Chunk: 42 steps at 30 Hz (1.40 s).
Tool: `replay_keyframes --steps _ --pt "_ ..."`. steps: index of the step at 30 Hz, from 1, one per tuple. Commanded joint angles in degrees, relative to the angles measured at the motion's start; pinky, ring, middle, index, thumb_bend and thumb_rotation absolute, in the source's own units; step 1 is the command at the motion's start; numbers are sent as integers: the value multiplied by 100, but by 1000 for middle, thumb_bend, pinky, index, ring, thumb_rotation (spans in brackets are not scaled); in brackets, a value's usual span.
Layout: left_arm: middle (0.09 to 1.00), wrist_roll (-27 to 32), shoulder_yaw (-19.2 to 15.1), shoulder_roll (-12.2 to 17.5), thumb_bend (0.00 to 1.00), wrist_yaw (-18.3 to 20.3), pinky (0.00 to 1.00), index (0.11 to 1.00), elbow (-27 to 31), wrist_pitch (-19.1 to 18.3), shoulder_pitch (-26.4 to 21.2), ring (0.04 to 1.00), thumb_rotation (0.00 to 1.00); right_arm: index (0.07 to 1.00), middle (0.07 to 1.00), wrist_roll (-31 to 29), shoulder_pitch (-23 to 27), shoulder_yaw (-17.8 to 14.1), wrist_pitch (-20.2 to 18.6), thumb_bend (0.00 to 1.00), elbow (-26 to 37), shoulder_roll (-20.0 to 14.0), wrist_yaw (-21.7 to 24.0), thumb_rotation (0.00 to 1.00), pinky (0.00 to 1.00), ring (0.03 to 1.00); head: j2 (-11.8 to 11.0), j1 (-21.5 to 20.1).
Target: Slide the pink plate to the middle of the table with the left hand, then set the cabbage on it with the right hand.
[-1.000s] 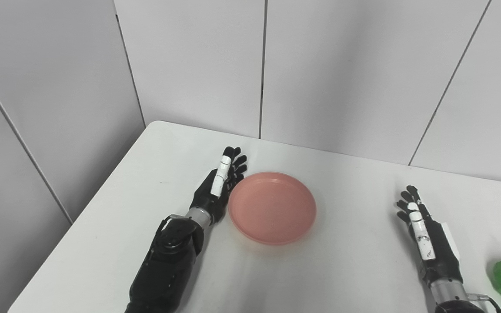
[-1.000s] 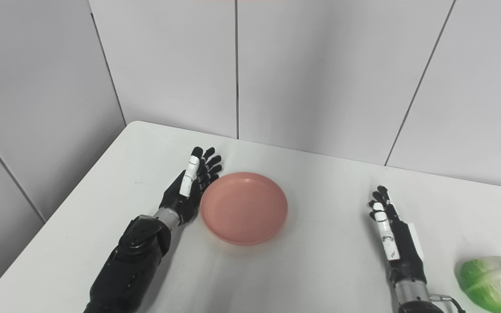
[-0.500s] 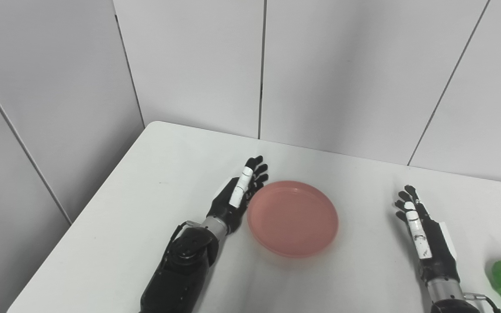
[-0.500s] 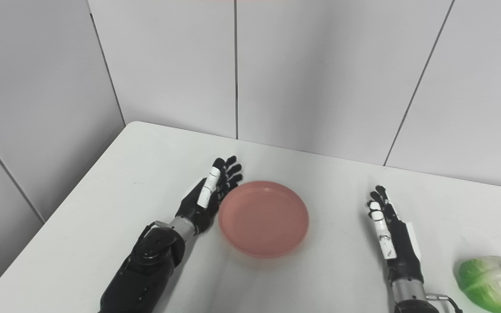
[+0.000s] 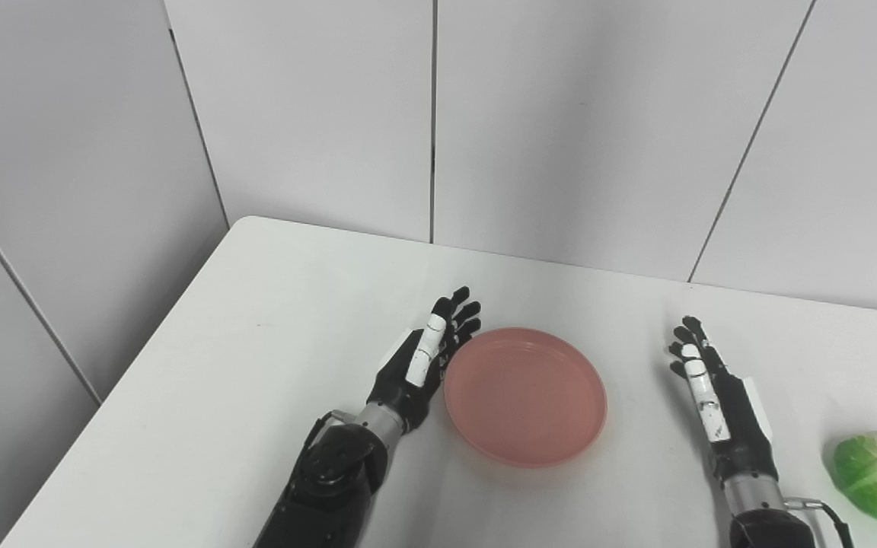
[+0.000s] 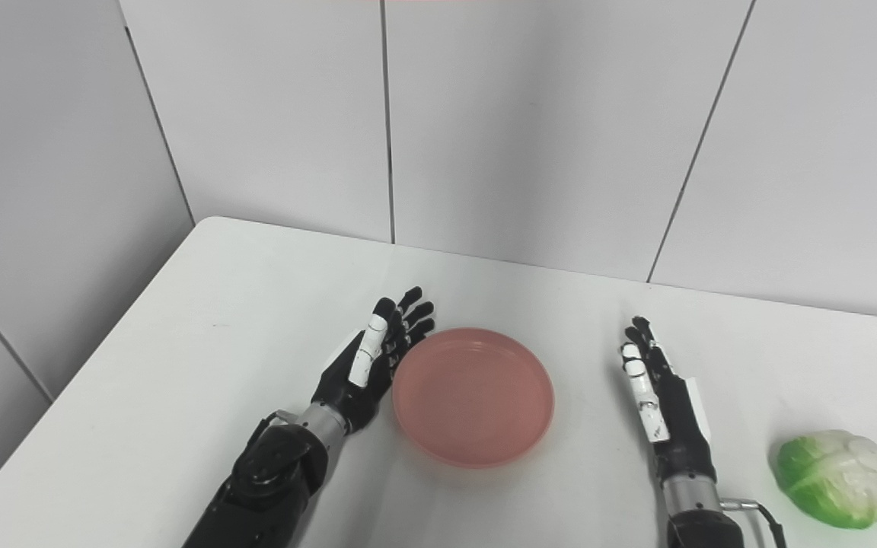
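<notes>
So the white table takes up most of the frame, with its far edge running along a grey panelled wall and its far-left corner rounded off.

The pink plate is the biggest thing on it. It's a shallow round dish with a low raised rim, sitting flat and empty, closer to the near edge than the far one, and much nearer the left hand than the right.

The left hand is just beside the plate's left rim, turned on edge with the palm facing the plate. Its fingers are stretched out straight and a bit spread, holding nothing. Can't really tell if the palm side is actually touching the rim or is just a hair off it.

The right hand is on the other side of the plate, clearly apart from it. It's also on edge, fingers extended and pointing toward the far edge, gripping nothing.

The cabbage sits off toward the near-right part of the table, past the right hand and not touching it. It's green on the left and pale whitish on the right.
</notes>
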<state>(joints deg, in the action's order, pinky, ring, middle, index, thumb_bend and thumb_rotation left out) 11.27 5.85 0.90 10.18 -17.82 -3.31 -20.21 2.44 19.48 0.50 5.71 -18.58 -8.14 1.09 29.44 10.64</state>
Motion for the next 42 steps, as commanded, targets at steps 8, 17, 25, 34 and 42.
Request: replay_keyframes --steps 8,17,25,34,42 --pt "995 -68 189 -104 860 312 1000 999 -191 -114 151 994 1000 930 913 82 -6 103 -35 260 -177 112 -6 1000 860 888 7 -204" --pt "986 -147 169 39 837 307 998 993 -162 -22 263 978 1000 935 924 336 -7 166 117 332 47 83 -170 1000 867 900 -30 -877" --pt "979 -171 78 182 869 284 1000 986 -313 130 302 973 1000 932 912 972 145 138 86 514 964 -169 -407 966 810 876 -83 -1377" --pt "982 -148 -30 287 926 272 1000 984 -301 143 365 981 1000 918 884 1713 446 101 -147 719 2131 -625 -324 934 760 845 -120 -1964" --pt "969 -86 -128 449 931 467 989 973 -448 235 342 964 1000 946 916 1893 563 -75 -780 999 3084 -1107 124 774 829 886 -150 -2512"
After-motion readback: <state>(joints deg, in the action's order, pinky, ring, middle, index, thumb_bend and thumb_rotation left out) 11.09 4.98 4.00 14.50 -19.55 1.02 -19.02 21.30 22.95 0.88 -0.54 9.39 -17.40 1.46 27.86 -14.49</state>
